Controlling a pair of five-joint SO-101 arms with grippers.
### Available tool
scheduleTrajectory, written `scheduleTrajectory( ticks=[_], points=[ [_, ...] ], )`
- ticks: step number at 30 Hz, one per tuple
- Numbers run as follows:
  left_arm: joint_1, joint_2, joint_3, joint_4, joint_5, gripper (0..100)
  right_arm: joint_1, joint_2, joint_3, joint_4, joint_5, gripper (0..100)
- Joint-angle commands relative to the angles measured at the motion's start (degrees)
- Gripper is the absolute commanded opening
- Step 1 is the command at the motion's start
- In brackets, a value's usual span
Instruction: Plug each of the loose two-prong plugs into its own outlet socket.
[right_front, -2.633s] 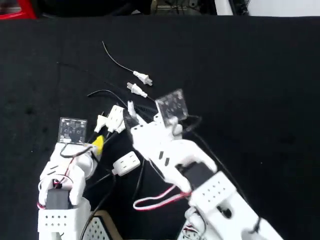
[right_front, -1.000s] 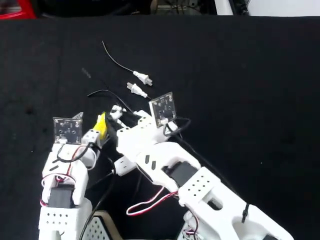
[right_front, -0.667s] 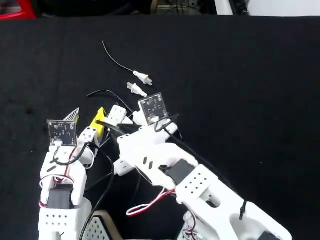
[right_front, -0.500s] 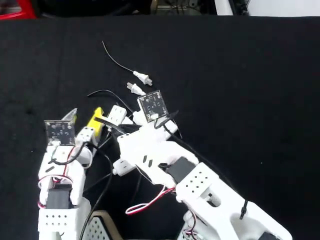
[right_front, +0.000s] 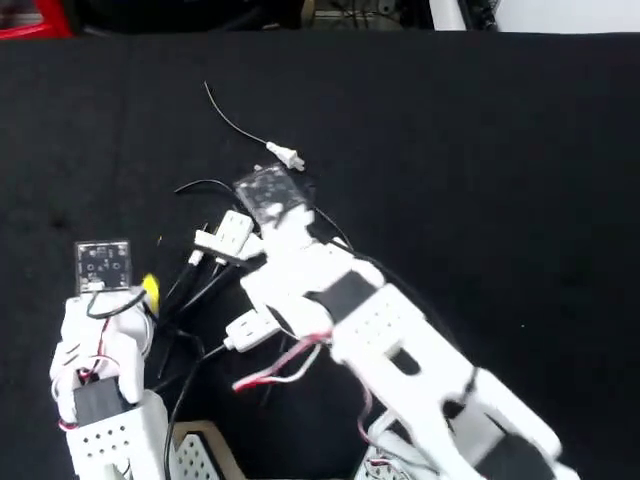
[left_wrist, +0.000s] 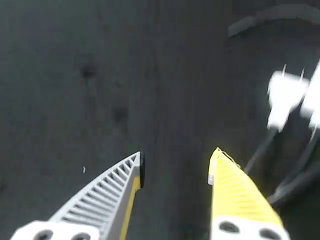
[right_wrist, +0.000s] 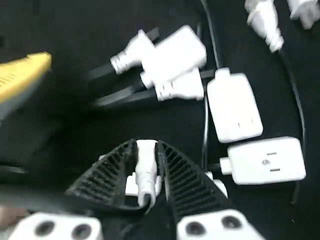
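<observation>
Between the black ribbed jaws of the right gripper (right_wrist: 145, 146): a white two-prong plug (right_wrist: 146, 175), pinched tight, long axis in line with the fingers. Cannot tell which end carries the prongs, with the finger ribs and a black cord (right_wrist: 65, 202) across the near end in the way.

Just off to one side of those jaws, two free outlet sockets: a small white block (right_wrist: 234, 106) with its paired slots facing the camera, and a wider socket block (right_wrist: 265, 160) right beside it, slots likewise up. Probably calls for turning the plug from lying along the fingers to pointing down into a pair of slots.

Farther out, a third white block (right_wrist: 172, 50), with two loose corded plugs lying beside it. Beyond that, a loose plug (right_wrist: 262, 20) near the frame edge, and another cut off at the corner.

On the other side, left gripper (left_wrist: 176, 159) partly open with nothing between its fingers, hovering over bare black table (left_wrist: 75, 75), a white plug (left_wrist: 282, 95) lying out beyond the yellow finger (left_wrist: 235, 195). From above, stands off to the side of the cluster. Nearer by far: the right arm (right_front: 380, 320), its own bulk covering the held plug.
</observation>
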Motion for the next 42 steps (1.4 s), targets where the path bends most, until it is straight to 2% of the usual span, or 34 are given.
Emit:
scheduleTrajectory(
  ticks=[1, 8, 15, 20, 24, 31, 42],
  points=[
    [-0.57, -0.35, 1.01, 3.60, -5.19, 22, 0.79, 11.38, -6.20, 2.55, 6.59, 1.1],
    [-0.57, -0.26, 1.01, 3.69, -7.38, 22, 0.79, 20.44, -9.80, 2.20, 9.85, 1.1],
    [-0.40, -0.26, 1.01, 3.52, -7.38, 22, 0.79, 19.56, -10.33, 2.02, 9.58, 1.1],
    [-0.40, -0.26, 1.01, 3.52, -7.38, 22, 0.62, 10.77, -10.33, 6.51, 5.36, 1.1],
    [-0.57, -0.26, 1.01, 3.52, -7.21, 22, -2.64, 6.73, -8.66, 10.02, 0.35, 1.1],
    [-0.66, -0.26, 1.01, 3.52, -7.21, 22, -4.48, 11.91, -5.85, 5.10, -3.52, 1.1],
    [-0.66, -0.26, 1.01, 3.52, -7.30, 22, -4.48, 19.38, -9.45, 7.38, -4.04, 1.1]
  ],
)
